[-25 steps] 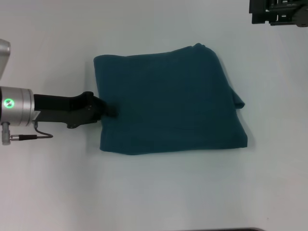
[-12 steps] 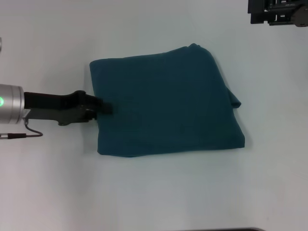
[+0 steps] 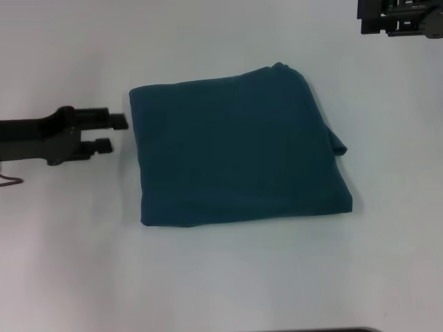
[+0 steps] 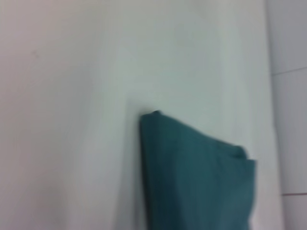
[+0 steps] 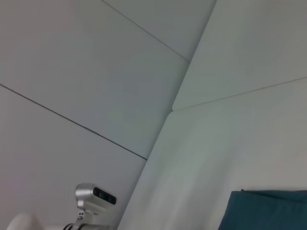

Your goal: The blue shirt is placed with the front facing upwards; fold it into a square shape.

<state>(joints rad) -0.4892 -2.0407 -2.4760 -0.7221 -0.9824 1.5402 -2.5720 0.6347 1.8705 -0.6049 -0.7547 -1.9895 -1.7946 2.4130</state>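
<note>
The left arm is being held low and level over the table (image 3: 69,263). Its end effector (image 3: 114,133) is being kept apart, empty, just beside the shirt (image 3: 235,149), a soft teal cloth lying folded in a rough square. The right end effector (image 3: 401,17) is being parked well apart; its opening cannot be told.

You have a plain white desk (image 3: 228,277) under even, soft light, with a faint shadow at its left side. In the right wrist view, pale wall panels (image 5: 96,72) rise behind the desk's far edge, divided by thin dark seams. A dark strip runs along the desk's near edge.
</note>
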